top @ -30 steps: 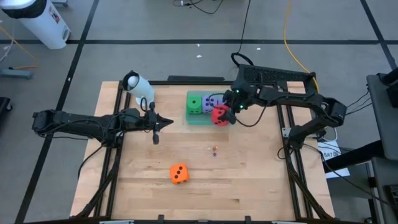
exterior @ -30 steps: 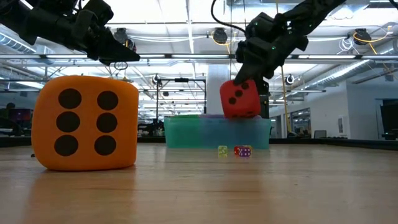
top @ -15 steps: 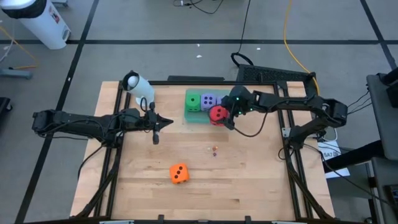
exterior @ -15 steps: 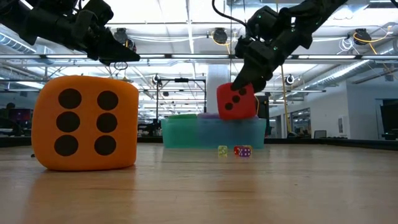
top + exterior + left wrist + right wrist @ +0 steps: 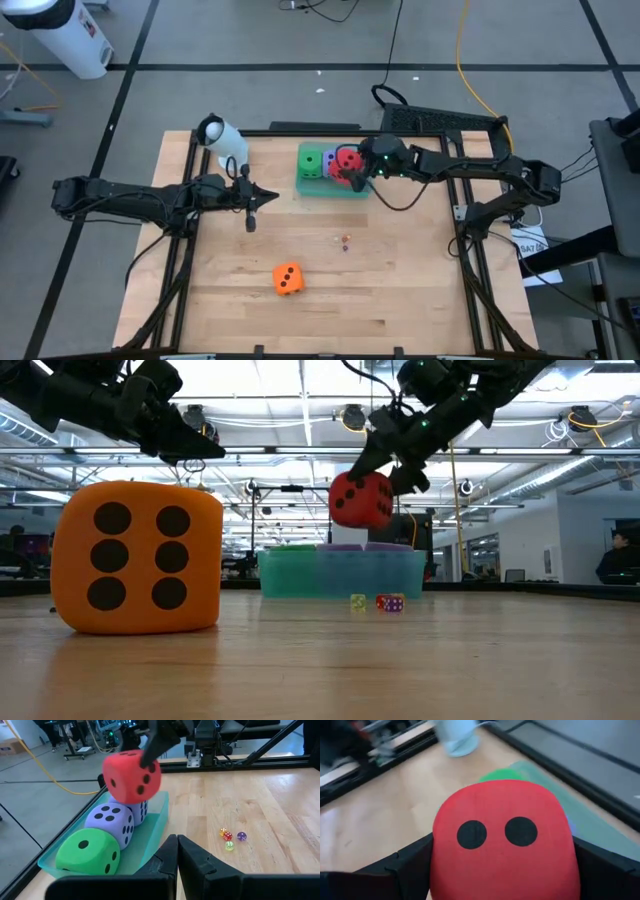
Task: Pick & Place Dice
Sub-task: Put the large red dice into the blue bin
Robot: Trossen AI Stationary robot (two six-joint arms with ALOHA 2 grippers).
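Red die (image 5: pixel 361 500), soft, rounded, dark-pipped, hangs above the teal tray (image 5: pixel 340 572), clamped between the right gripper's (image 5: pixel 356 170) widespread fingers.

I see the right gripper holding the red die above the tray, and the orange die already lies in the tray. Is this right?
Not quite. The right gripper does hold the red die above the tray, but the high view shows the orange die on the table, far from the tray.

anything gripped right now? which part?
Right gripper holds the red die by two opposite side faces, above the teal tray. Left gripper is shut on nothing.
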